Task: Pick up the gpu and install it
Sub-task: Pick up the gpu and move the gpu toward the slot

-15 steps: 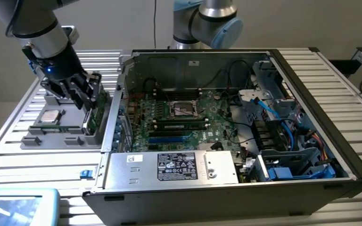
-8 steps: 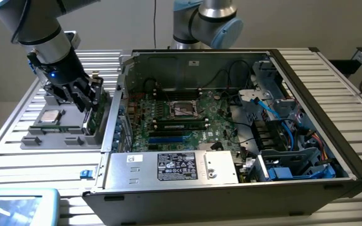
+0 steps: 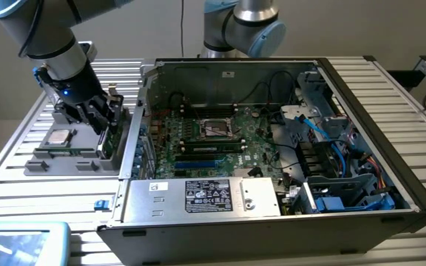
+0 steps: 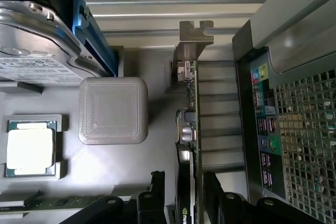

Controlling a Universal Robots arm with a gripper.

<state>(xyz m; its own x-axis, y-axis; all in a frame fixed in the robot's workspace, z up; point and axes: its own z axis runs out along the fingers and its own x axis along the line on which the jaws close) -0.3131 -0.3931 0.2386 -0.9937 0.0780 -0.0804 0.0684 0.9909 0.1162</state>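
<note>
While the gpu stands on edge in the grey holder tray outside the computer case, my gripper straddles it, claw released. Pick-up stage, I judge; closing demands square contact on both faces.

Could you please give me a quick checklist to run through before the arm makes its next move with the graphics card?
1. Graphics card standing on edge in the grey tray: ok.
2. Hand lined up along the card: ok.
3. Card lifted out of the tray: not ok, it sits in its slot.
4. Neighbours apart from the card (grey block, processor chip, hard drive): ok.
5. Computer case open, green board exposed: ok.
6. Free slot on the board for the card: cannot tell.
</note>
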